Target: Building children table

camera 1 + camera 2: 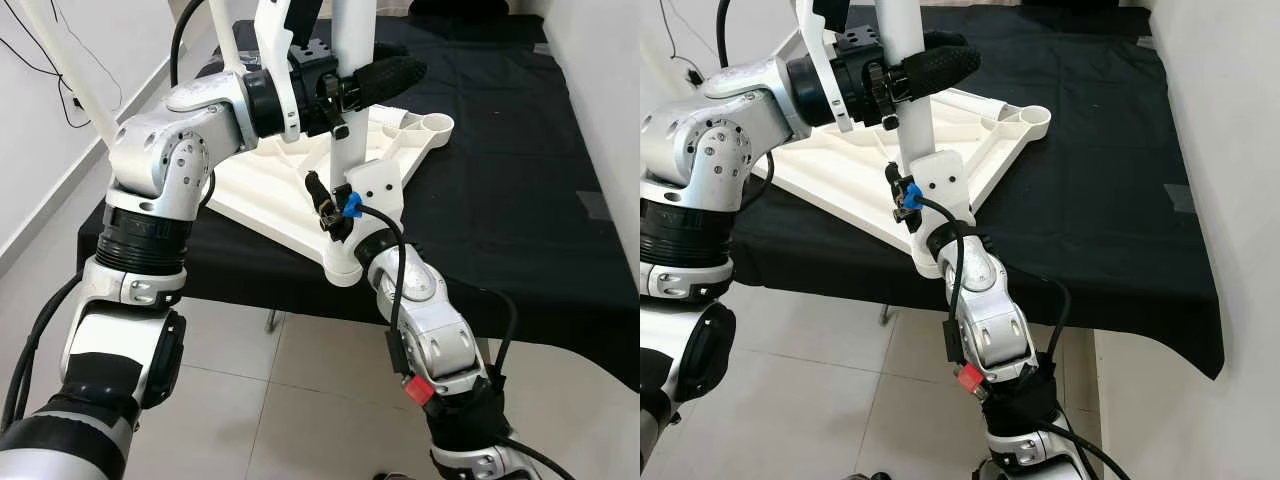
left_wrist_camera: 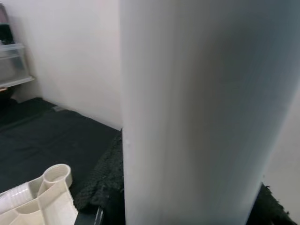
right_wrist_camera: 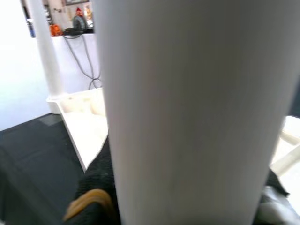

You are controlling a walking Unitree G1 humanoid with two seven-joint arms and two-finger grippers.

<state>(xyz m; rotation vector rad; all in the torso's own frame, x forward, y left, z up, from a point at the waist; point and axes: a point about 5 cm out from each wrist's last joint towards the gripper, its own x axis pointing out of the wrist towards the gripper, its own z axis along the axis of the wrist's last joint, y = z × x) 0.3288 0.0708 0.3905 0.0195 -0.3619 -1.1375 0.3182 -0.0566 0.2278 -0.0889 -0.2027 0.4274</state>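
A white table top (image 1: 270,180) lies upside down on a counter (image 1: 500,180) draped in black cloth, its ribbed underside facing up. This table top serves as the landmark for everything else.

At the corner of the table top nearest the robot, a white leg (image 1: 350,100) stands upright in its socket. The left end effector (image 1: 375,80) grips this leg well above the table top, its black fingers pinching the leg from both sides; one padded finger (image 1: 940,65) sticks out past the leg toward the far corner of the table top. In the left wrist view the leg (image 2: 201,112) stands very close to the camera, with black finger padding (image 2: 101,187) beside it and a round corner socket (image 2: 56,174) of the table top lower down.

The right end effector (image 1: 335,215) holds the same leg low down, just above the near corner of the table top, pinching it as well. A blue clip (image 1: 351,203) and a black cable (image 1: 395,260) sit at that wrist. In the right wrist view the leg (image 3: 197,112) again stands close to the camera.

Two more white legs (image 1: 70,70) rise from the left side of the table top. Below the near edge of the counter is a pale tiled floor (image 1: 280,390).
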